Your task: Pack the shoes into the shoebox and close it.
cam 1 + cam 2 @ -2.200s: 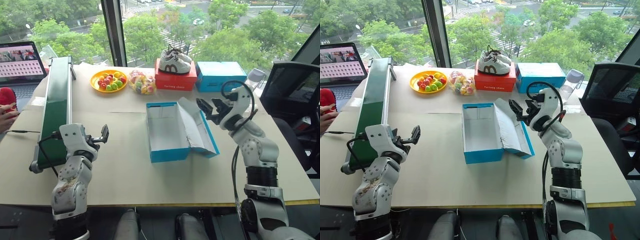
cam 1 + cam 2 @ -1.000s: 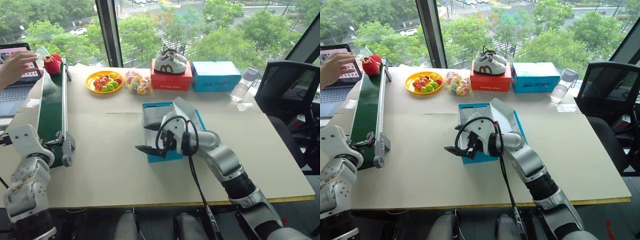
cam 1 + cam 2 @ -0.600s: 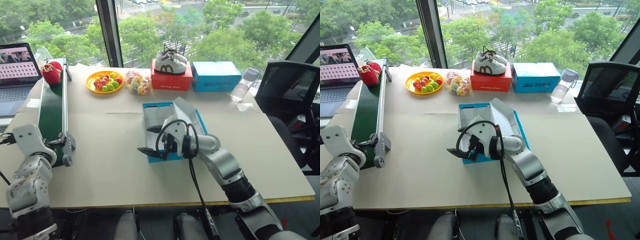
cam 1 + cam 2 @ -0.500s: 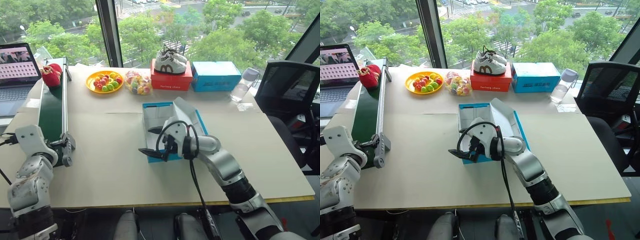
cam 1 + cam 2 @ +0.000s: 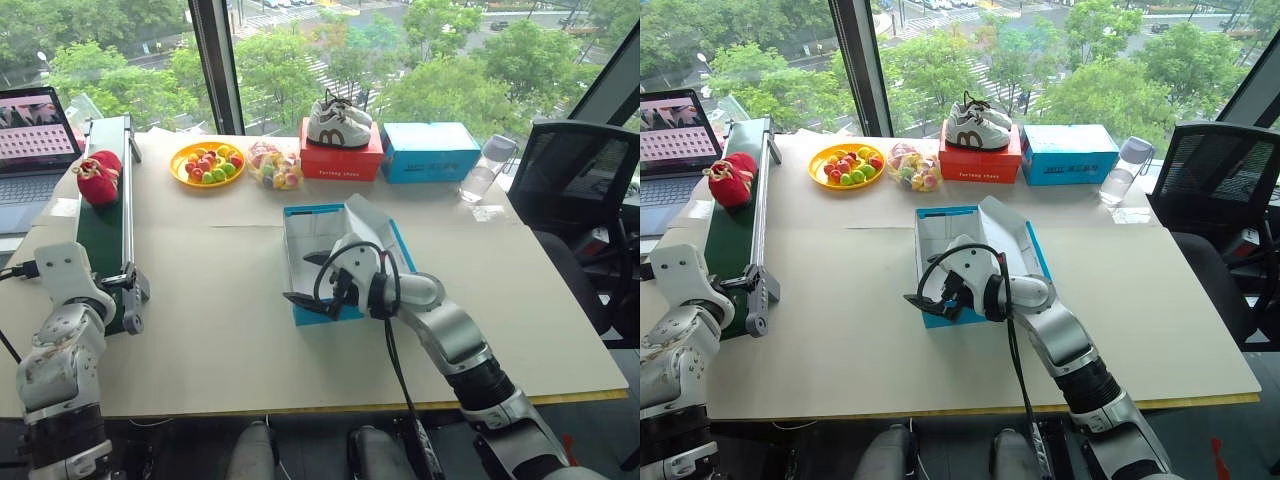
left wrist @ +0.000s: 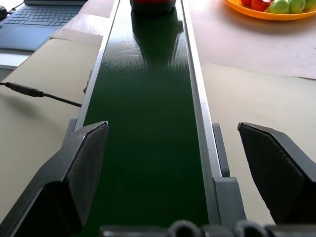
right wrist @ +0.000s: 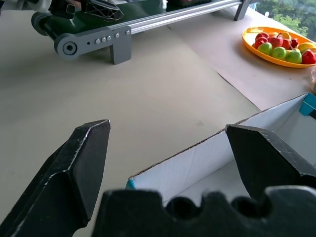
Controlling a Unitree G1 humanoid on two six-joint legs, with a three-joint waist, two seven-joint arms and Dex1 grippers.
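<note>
**Riding down the belt: red shoes nearer, blue box open**

Sliding along since half a second ago, the pair of small red fabric shoes [image 5: 98,178] now sits lower on the long green conveyor belt [image 5: 103,228], at the left of the left eye view; earlier it lay near the belt's far end. At centre, the bright blue cardboard shoebox [image 5: 322,255], white inside, stands open, its hinged lid tilted up on the right side. The right gripper [image 5: 307,283] hovers over the box's near left corner, black fingers spread wide, much as before. The left gripper's fingers show beside its white wrist at lower left.

Right eye view: behind, a round orange plate of fruit [image 5: 849,165], a red box [image 5: 980,160] bearing white-grey sneakers [image 5: 981,123], and a light-blue box [image 5: 1068,153].

Left wrist view: the left gripper [image 6: 185,163] stands wide open, fingers on either side of the smooth, glossy belt; the red shoes are cut off at the top edge.

Right wrist view: open black fingers straddle the shoebox's white cardboard wall; the belt's metal rail crosses the upper left.
</note>
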